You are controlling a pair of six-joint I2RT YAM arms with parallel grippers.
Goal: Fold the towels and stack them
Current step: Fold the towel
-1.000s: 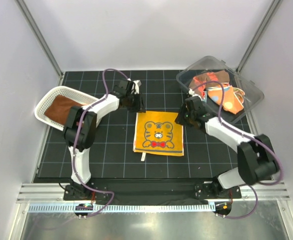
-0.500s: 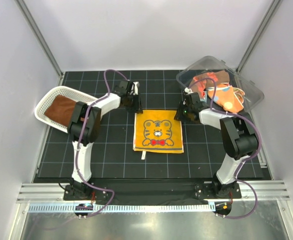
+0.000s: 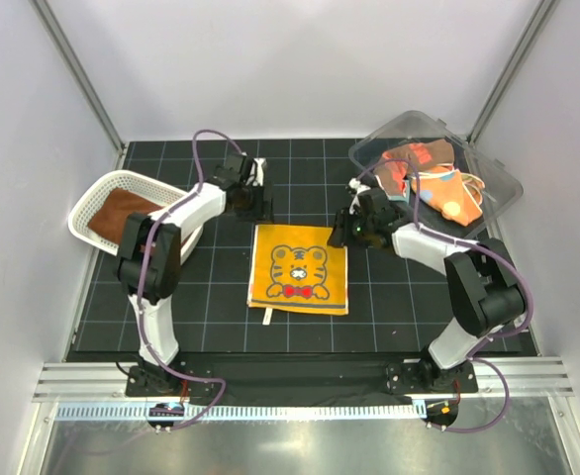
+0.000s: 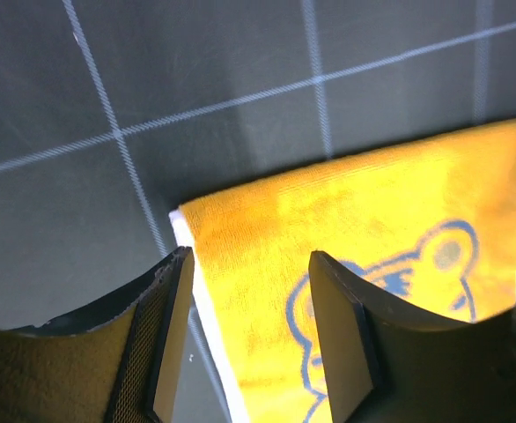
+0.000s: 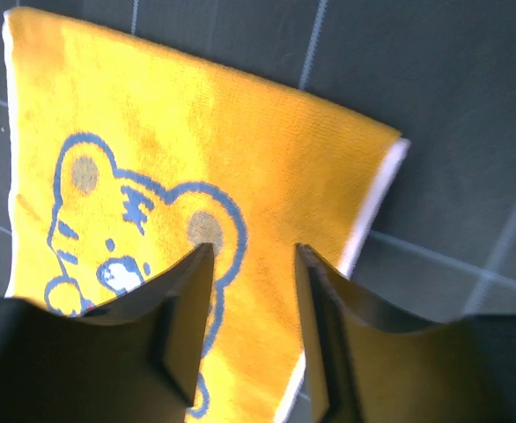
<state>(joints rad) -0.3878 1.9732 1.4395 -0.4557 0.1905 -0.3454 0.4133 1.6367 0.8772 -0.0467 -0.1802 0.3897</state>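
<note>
A yellow towel (image 3: 298, 269) printed with a tiger lies flat on the black grid mat, also seen in the left wrist view (image 4: 355, 211) and the right wrist view (image 5: 152, 123). My left gripper (image 3: 255, 208) (image 4: 249, 326) is open just above the towel's far left corner, gripping nothing. Over the far right corner my right gripper (image 3: 345, 232) (image 5: 254, 300) is open too, with only the flat cloth showing between its fingers. A rust-brown towel (image 3: 122, 210) lies in the basket. Several crumpled orange and red towels (image 3: 431, 183) fill the clear bin.
The white mesh basket (image 3: 84, 213) stands at the mat's left edge, beside the left arm. The clear plastic bin (image 3: 503, 183) sits tilted at the back right, close behind the right arm. Metal frame posts rise at both back corners.
The yellow towel has shifted a little left and toward the near edge. Both grippers moved left with it and their jaws have widened, letting go of its far corners.
</note>
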